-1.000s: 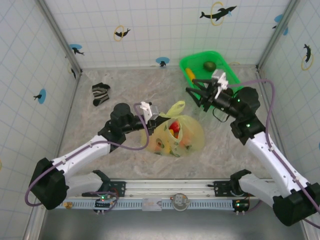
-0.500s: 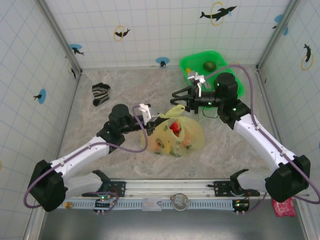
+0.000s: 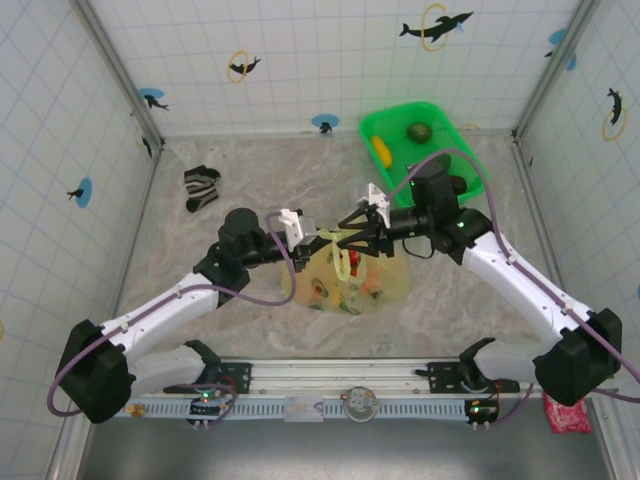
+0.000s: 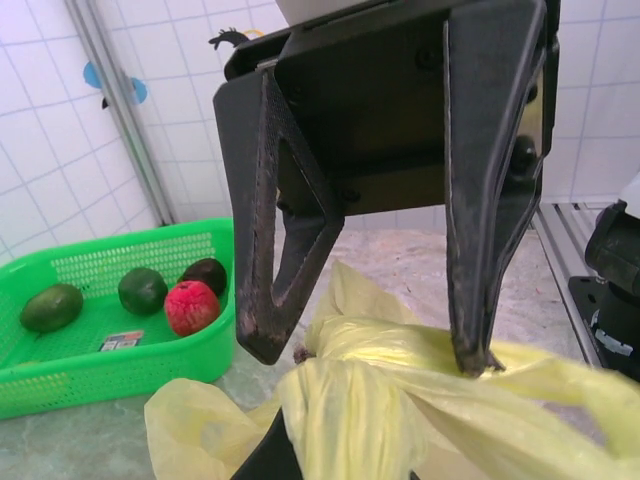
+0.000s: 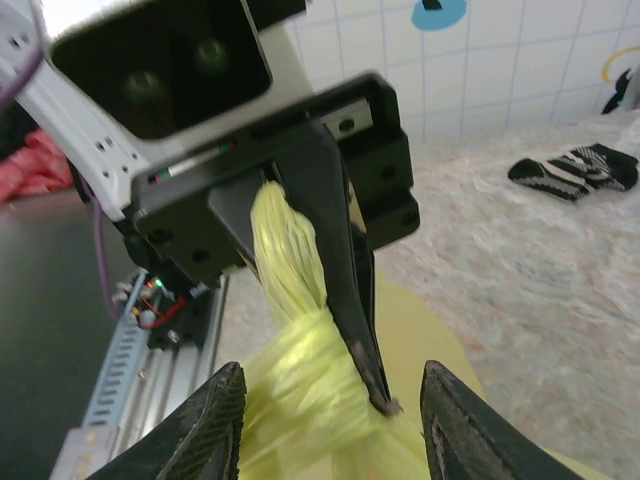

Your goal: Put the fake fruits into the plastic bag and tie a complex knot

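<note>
1. The left gripper [image 3: 312,232] is clenched on a twisted rope of handle [image 5: 285,250], holding it up off the body of the bag.
2. The right gripper [image 4: 370,352] is released. Its fingers stand apart on either side of the same bunched handle, and one fingertip [image 4: 468,330] touches the plastic without pinching it.
3. The handle plastic is wound around the left gripper's fingers. I cannot tell whether a finished knot sits there.
4. The pale-yellow plastic bag [image 3: 388,282] lies mid-table between the arms. Fake fruits [image 3: 343,262] are inside it, a red one at the mouth and others showing through the film.
5. Further out, the green basket [image 4: 110,378] holds a red fruit [image 4: 192,307], two green ones and a dark one.
6. A striped sock [image 3: 200,187] lies well apart at the far left, untouched.
7. Judged from this, the loading is only partly done if the basket fruits count. Tying has begun, but the complex knot remains to be worked and tightened.
</note>
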Motion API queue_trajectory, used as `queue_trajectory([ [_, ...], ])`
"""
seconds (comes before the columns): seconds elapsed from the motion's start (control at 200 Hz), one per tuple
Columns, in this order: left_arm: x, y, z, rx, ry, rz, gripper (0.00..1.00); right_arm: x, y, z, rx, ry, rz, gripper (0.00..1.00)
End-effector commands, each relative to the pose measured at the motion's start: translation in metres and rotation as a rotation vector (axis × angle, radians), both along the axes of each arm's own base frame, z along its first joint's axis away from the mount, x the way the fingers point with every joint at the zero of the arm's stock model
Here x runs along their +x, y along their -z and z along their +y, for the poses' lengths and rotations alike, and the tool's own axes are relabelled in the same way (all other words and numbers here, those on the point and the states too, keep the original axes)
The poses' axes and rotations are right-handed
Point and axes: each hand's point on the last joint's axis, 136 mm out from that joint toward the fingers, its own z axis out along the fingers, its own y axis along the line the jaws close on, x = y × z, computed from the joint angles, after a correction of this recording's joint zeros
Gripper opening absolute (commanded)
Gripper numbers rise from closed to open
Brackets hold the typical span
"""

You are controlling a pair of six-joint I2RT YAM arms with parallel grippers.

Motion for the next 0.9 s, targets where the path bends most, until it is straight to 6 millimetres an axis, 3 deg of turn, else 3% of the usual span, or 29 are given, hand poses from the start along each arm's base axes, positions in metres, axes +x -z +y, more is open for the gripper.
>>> queue_trajectory([
  [0.0, -0.009, -0.011, 0.000, -0.015, 0.037, -0.041, 0.00, -0.001, 0.012, -0.008, -0.075, 0.022, -0.101, 0.50],
  [0.38, -0.015, -0.013, -0.002, -0.014, 0.077, -0.022, 0.00, 0.005, 0.020, 0.007, -0.169, 0.018, -0.192, 0.50],
  [0.56, -0.016, -0.014, -0.002, -0.013, 0.081, -0.020, 0.00, 0.014, 0.017, 0.007, -0.167, 0.052, -0.244, 0.33],
  [0.896, -0.015, -0.016, -0.002, -0.009, 0.074, -0.021, 0.00, 0.011, 0.014, 0.004, -0.172, 0.036, -0.286, 0.01],
])
